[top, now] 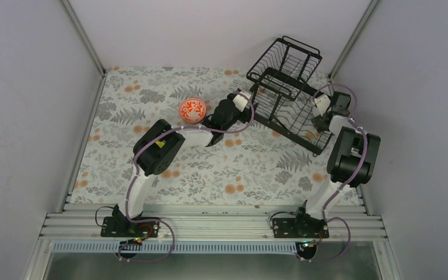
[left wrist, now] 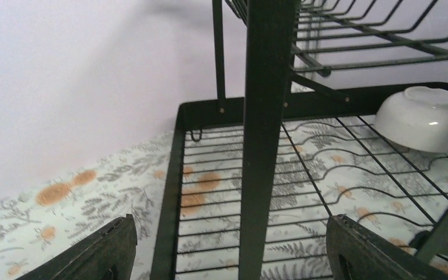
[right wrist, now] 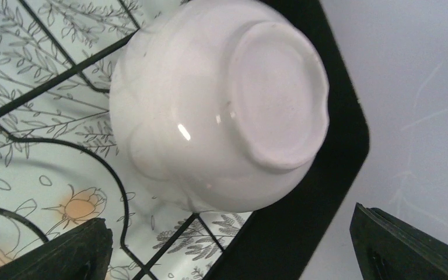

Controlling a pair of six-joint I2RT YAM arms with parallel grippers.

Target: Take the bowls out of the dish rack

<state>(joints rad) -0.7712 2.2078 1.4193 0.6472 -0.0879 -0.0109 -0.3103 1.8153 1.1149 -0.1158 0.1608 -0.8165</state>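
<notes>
The black wire dish rack (top: pixel 286 93) stands at the back right of the table. A plain white bowl (right wrist: pixel 221 105) lies upside down in a corner of its lower tray (right wrist: pixel 303 204). My right gripper (right wrist: pixel 230 251) hovers just short of it, open, its fingers (right wrist: pixel 52 251) wide to either side. The same white bowl (left wrist: pixel 423 116) shows far right in the left wrist view. My left gripper (left wrist: pixel 233 256) is open at the rack's left edge, a rack post (left wrist: pixel 265 146) standing between its fingers without touching them. The white bowl with red-orange pattern (top: pixel 191 109) sits upright on the table, left of the left gripper (top: pixel 244 99).
The rack's raised upper tier (left wrist: pixel 379 41) hangs over the lower tray. Grey walls close in behind and to the right of the rack. A floral cloth (top: pixel 151 87) covers the table. The right gripper (top: pixel 322 105) is at the rack's right side.
</notes>
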